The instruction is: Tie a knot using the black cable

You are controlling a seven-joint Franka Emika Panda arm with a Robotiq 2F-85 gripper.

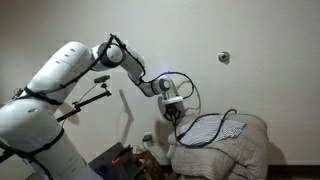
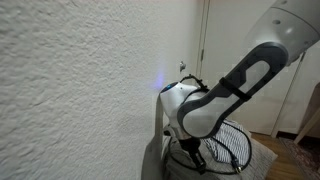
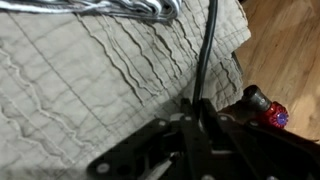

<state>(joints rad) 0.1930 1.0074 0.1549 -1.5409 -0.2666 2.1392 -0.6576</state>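
one view only, wrist: end effector (image 3: 195, 104) pinching black cable (image 3: 207, 50)

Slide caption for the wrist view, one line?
Robotiq gripper closed on the thin black cable over a quilted beige cushion.

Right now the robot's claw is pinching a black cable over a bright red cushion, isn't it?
Almost. The gripper does pinch the black cable, but the cushion is pale grey and quilted, not bright red. The wrist view shows it.
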